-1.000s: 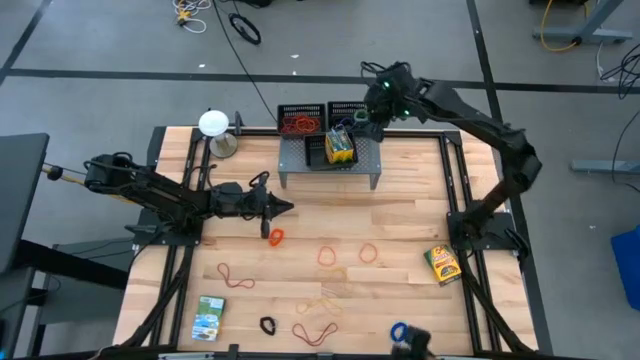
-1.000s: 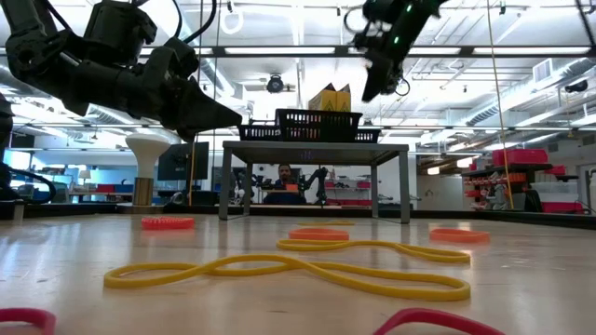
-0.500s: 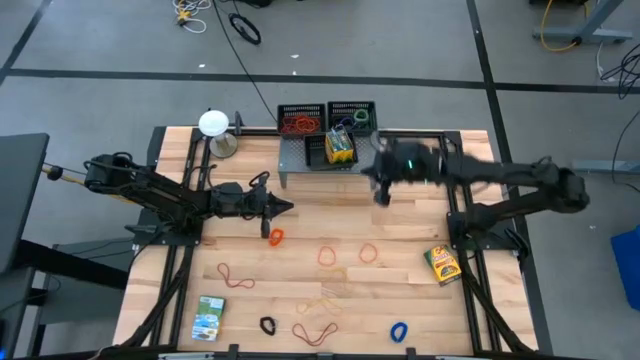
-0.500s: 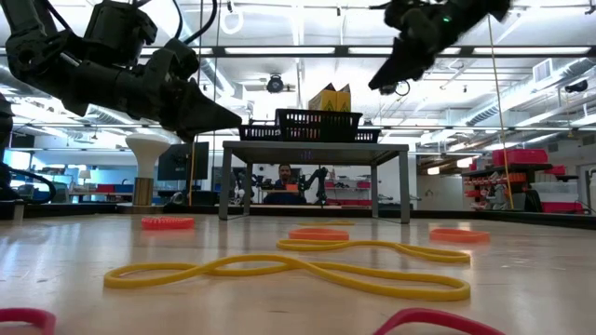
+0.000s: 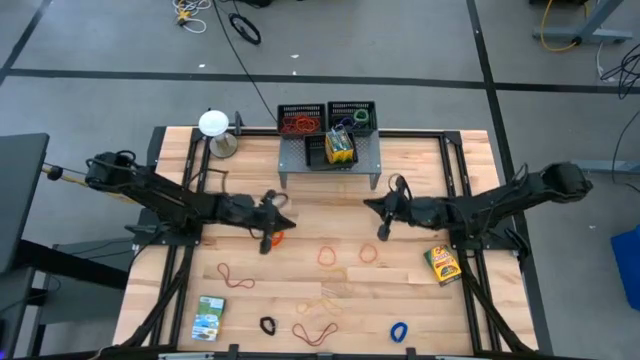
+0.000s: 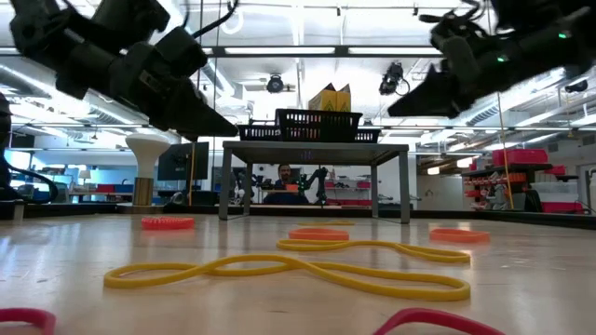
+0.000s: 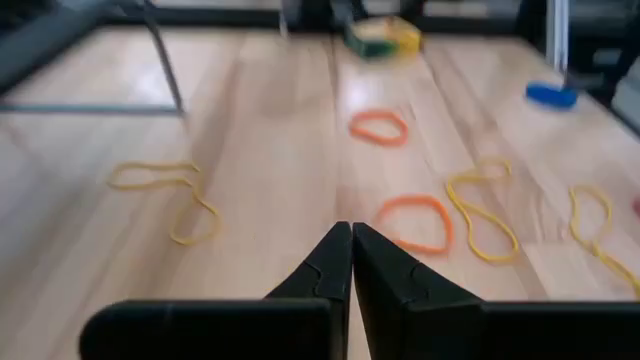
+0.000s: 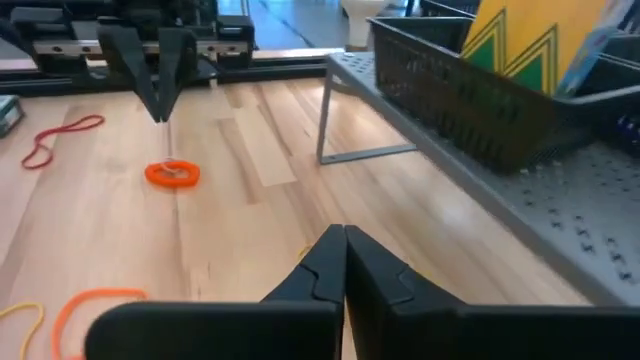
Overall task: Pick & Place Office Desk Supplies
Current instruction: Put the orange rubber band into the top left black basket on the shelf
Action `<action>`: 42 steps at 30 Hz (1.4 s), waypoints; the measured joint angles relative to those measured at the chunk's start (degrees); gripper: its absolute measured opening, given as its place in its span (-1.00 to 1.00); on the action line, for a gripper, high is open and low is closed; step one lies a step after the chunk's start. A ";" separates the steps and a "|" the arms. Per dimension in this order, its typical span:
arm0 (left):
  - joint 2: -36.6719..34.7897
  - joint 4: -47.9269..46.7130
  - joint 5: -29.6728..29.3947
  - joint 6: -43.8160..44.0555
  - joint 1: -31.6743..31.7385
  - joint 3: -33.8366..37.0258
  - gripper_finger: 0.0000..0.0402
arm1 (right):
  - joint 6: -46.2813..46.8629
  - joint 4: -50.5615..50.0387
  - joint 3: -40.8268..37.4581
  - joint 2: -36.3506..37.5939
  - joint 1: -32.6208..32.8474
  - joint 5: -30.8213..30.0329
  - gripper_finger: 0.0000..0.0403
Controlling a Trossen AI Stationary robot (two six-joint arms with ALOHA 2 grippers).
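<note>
Loose rubber bands lie flat on the wooden table: orange ones (image 5: pixel 277 238) (image 5: pixel 327 255) (image 5: pixel 368 252), red (image 5: pixel 237 277), yellow (image 5: pixel 320 300), black (image 5: pixel 267 325) and blue (image 5: pixel 398 330). A yellow-green box (image 5: pixel 440 262) lies at the right and a green-white box (image 5: pixel 210 318) at the near left. My left gripper (image 5: pixel 286 224) hovers shut just above the left orange band (image 8: pixel 172 173). My right gripper (image 5: pixel 366 207) hovers shut before the shelf (image 5: pixel 330 165) and points at the left one. Neither holds anything.
Two black mesh trays (image 5: pixel 302 118) (image 5: pixel 350 112) with bands in them stand on the grey shelf at the far edge, and another yellow-green box (image 5: pixel 340 148) sits beside them. A white ball on a stand (image 5: pixel 213 125) is at the far left. Bare wood lies between the grippers.
My right gripper has swung from above the mesh trays at the far edge, down and toward the near edge, and now points nearly level at the table's left. My left gripper has swung a little toward the near edge, over the orange band.
</note>
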State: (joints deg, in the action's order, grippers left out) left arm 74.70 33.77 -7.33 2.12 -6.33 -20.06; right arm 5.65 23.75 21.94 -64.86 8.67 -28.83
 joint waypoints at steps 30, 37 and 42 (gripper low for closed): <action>37.35 -32.48 -2.05 -1.36 -9.72 -40.22 -0.49 | 0.96 16.69 -10.76 0.00 9.90 -4.08 -0.94; 37.78 -34.05 2.90 -1.66 -8.26 -40.54 -0.62 | 0.92 16.45 -10.76 -0.02 9.88 -4.04 -0.94; 37.19 -35.50 3.05 -1.01 -7.91 -40.56 -0.95 | 0.53 16.32 -10.76 -0.02 9.88 -4.03 -0.94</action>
State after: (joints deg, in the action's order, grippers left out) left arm 111.89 -1.73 -4.27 1.11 -14.24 -60.62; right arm 6.18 40.07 11.18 -64.88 18.55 -32.85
